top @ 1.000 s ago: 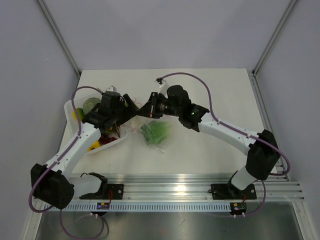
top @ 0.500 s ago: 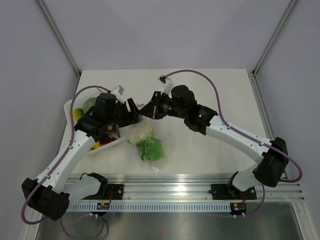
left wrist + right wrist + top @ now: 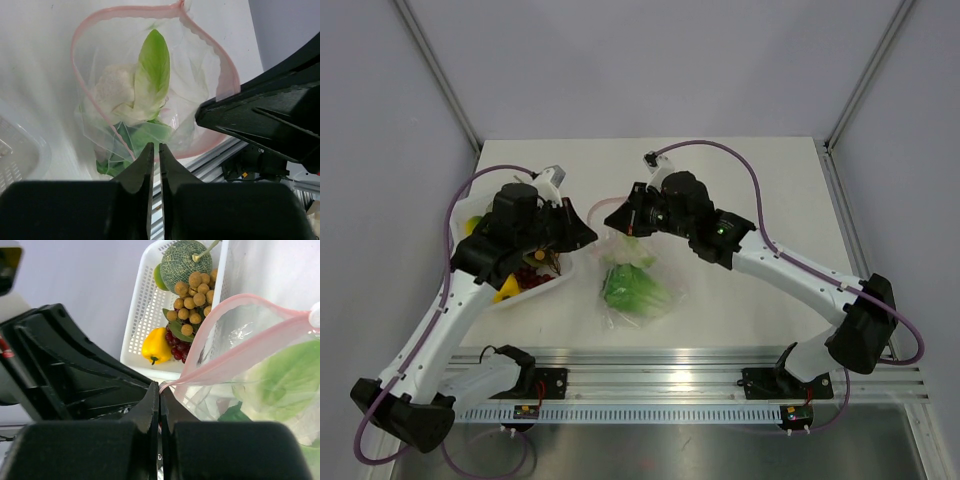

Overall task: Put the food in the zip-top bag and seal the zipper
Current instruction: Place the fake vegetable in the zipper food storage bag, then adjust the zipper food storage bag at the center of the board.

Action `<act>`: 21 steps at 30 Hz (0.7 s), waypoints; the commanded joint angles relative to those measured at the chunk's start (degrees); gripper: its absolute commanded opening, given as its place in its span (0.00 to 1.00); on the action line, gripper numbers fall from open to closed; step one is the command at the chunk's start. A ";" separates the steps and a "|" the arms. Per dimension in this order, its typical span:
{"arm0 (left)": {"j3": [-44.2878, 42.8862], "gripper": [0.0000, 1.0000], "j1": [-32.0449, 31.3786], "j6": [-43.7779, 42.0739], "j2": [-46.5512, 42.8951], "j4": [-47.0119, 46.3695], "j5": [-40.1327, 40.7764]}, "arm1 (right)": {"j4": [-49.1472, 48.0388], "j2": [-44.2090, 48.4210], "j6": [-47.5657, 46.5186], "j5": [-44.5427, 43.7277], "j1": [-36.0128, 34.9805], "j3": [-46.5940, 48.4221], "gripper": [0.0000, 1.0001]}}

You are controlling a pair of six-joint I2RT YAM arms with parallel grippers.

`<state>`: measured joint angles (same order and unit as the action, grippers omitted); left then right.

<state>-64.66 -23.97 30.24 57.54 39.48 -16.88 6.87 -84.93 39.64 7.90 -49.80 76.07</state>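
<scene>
The clear zip-top bag [image 3: 670,295] hangs open near the table's middle, its far end resting on the table. My right gripper [image 3: 613,222] [image 3: 159,386] is shut on the pink zipper [image 3: 250,352] at the bag's mouth. Inside lie bright green lettuce [image 3: 145,132] [image 3: 632,290] and a pale white-green vegetable [image 3: 150,65]. My left gripper [image 3: 588,238] [image 3: 155,146] hovers just left of the mouth, shut with only a thin slit between its fingers and nothing in them. A tan-brown ball bunch [image 3: 192,300], dark red grapes [image 3: 176,351] and a yellow pepper [image 3: 156,346] lie in the tray.
The white perforated tray [image 3: 137,315] [image 3: 535,290] stands at the left, under my left arm, also holding a netted green melon [image 3: 185,262]. The aluminium rail [image 3: 660,365] runs along the near edge.
My left gripper has risen and its jaws have come together. The pale vegetable now lies in the bag. The right gripper kept its hold.
</scene>
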 commanded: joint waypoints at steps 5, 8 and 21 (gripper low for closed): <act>-8.27 0.66 0.41 -0.97 1.32 4.62 11.69 | -1.42 2.84 -1.76 0.09 0.41 -0.93 0.00; -9.60 0.81 0.41 -1.77 5.29 5.34 14.06 | -1.34 3.36 -1.58 0.27 0.41 -1.28 0.00; 0.67 0.59 0.41 -0.28 9.52 -1.24 9.08 | -3.19 5.47 -0.97 1.50 0.41 -4.27 0.00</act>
<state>-65.45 -23.70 29.15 66.50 43.38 -4.32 7.73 -80.95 38.81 8.21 -49.71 71.44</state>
